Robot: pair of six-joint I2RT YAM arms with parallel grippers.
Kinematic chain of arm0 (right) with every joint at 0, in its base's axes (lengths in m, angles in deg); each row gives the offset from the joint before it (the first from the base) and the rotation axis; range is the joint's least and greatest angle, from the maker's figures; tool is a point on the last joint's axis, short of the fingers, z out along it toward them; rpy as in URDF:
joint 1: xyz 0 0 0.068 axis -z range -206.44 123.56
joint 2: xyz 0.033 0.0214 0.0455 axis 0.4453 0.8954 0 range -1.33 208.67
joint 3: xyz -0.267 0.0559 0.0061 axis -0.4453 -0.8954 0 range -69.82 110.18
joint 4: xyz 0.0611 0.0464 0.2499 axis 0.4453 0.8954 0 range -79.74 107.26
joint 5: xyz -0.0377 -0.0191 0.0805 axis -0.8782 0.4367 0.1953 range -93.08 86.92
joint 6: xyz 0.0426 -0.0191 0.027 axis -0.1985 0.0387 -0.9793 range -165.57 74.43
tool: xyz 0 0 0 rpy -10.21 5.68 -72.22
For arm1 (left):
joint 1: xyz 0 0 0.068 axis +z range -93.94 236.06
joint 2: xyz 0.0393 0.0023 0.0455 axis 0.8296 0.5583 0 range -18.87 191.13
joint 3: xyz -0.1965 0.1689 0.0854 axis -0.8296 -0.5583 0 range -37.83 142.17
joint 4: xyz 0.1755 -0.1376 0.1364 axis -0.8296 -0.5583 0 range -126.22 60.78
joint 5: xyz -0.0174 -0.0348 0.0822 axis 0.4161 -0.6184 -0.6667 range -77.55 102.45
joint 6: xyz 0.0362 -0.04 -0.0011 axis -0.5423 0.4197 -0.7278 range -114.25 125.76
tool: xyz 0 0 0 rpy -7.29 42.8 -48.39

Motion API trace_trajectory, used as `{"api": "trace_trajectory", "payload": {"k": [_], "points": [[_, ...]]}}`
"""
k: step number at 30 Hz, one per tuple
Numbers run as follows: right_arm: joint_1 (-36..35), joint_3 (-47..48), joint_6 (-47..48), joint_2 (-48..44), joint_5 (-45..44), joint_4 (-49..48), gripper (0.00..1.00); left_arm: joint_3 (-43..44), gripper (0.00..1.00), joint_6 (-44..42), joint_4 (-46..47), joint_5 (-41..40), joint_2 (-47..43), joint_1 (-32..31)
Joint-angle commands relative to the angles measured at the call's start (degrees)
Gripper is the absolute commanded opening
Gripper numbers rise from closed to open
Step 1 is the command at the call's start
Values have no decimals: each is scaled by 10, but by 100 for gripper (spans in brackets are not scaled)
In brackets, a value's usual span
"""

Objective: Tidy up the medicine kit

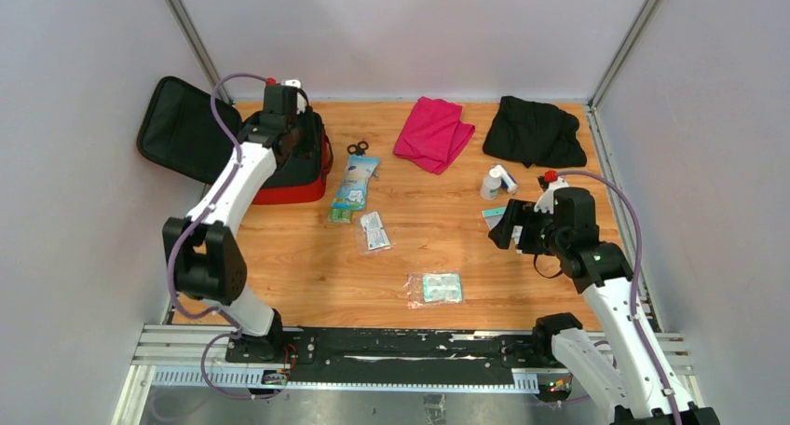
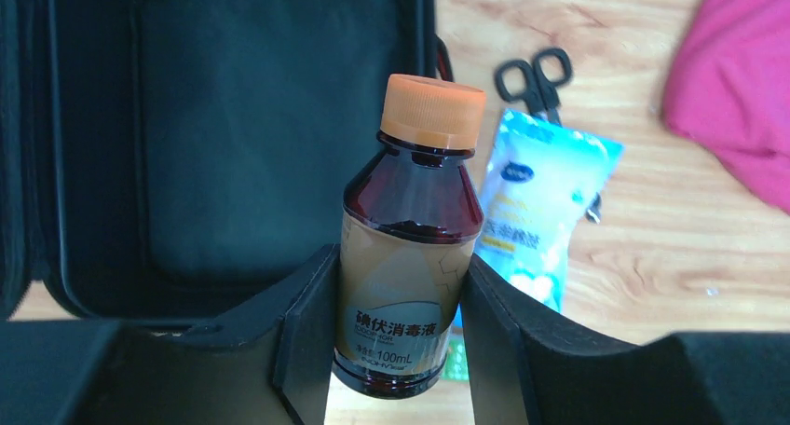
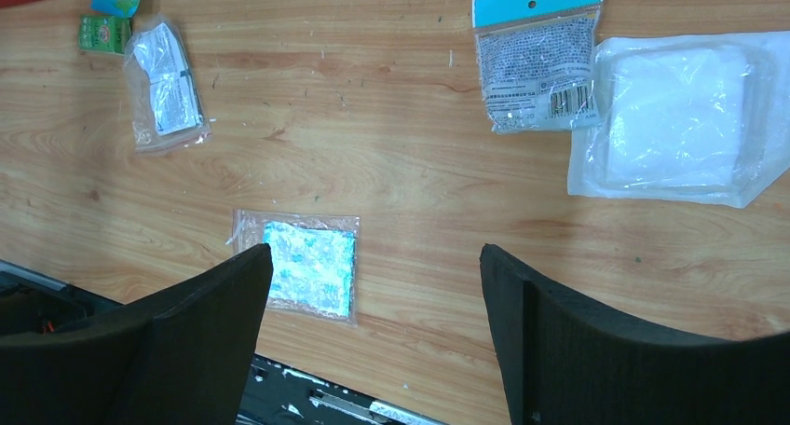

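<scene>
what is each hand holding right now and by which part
The left hand holds a brown iodine disinfectant bottle with an orange cap, gripped at its labelled lower body. The right hand is open and holds nothing.

I take the pink cloth [image 1: 433, 133] as my marker: black cloth [image 1: 534, 131] to its right, scissors [image 1: 358, 148] just left, pale blue packet [image 1: 355, 183] nearer me, clear sachet [image 1: 374, 231] and blister-pack bag [image 1: 434, 288] nearer still, white bottle [image 1: 491, 183] near right, brown orange-capped bottle [image 2: 410, 248] well left
</scene>
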Motion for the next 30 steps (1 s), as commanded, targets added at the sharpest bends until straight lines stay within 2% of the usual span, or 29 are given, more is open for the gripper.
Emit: {"api": "trace_trajectory", "payload": {"k": [1, 7, 18, 23, 30], "points": [[9, -7, 5, 0, 9, 12, 86, 67, 48, -23, 14, 25, 70, 34], [9, -5, 7, 12, 5, 12, 86, 100, 49, -14, -1, 45, 160, 55], [9, -4, 9, 22, 9, 11, 86, 97, 49, -7, -14, 45, 233, 70], [9, -4, 10, 25, 10, 10, 86, 115, 53, -7, -42, 43, 259, 70], [9, -2, 11, 34, 12, 8, 86, 120, 64, -9, -61, 29, 261, 70]]}}
